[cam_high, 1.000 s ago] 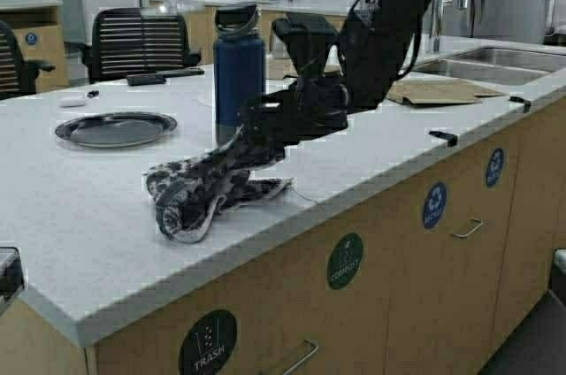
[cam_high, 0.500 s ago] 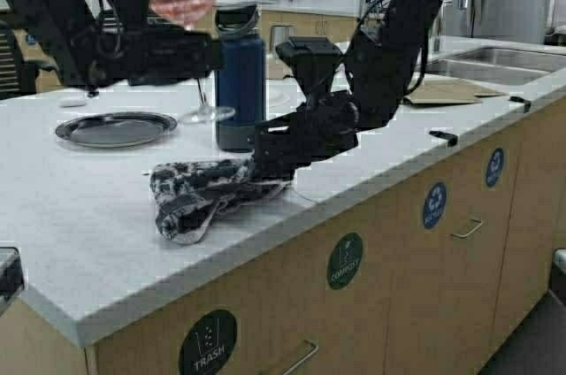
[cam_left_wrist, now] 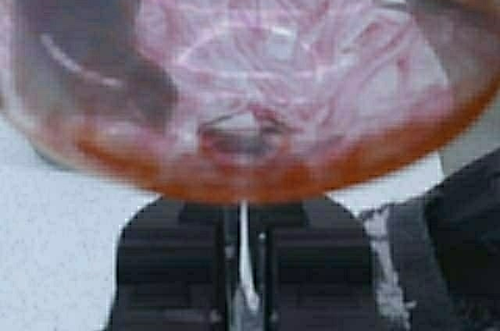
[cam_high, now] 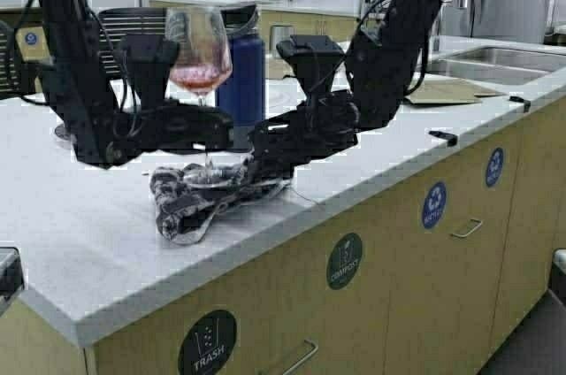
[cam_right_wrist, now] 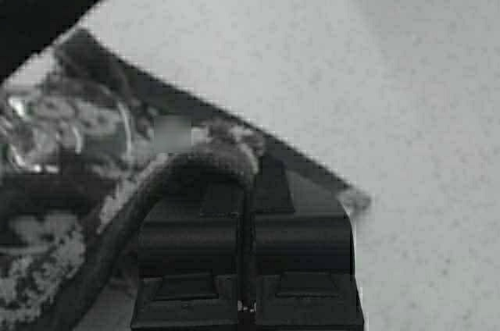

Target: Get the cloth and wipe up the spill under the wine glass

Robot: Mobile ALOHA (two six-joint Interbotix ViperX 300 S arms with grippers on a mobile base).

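Observation:
The wine glass (cam_high: 200,49), with pink liquid in its bowl, is held upright by its stem in my shut left gripper (cam_high: 209,132). Its foot (cam_high: 209,177) is over the patterned cloth (cam_high: 186,202); I cannot tell whether it touches. In the left wrist view the bowl (cam_left_wrist: 250,73) fills the top and the stem runs between the shut left gripper (cam_left_wrist: 244,284). My right gripper (cam_high: 258,161) is shut on the cloth's right end, low on the counter. In the right wrist view a cloth fold (cam_right_wrist: 219,161) is pinched in the right gripper (cam_right_wrist: 246,190), with the glass foot (cam_right_wrist: 74,140) beyond it.
A dark blue bottle (cam_high: 245,83) stands just behind the glass. A dark plate (cam_high: 60,133) is mostly hidden behind my left arm. Brown paper sheets (cam_high: 442,90) and a sink (cam_high: 495,64) lie at the far right. The counter's front edge (cam_high: 292,233) runs close to the cloth.
My left arm has brought the wine glass down and nearer, from beside the bottle to over the cloth. My right gripper has stayed on the cloth, pressed lower than a second ago.

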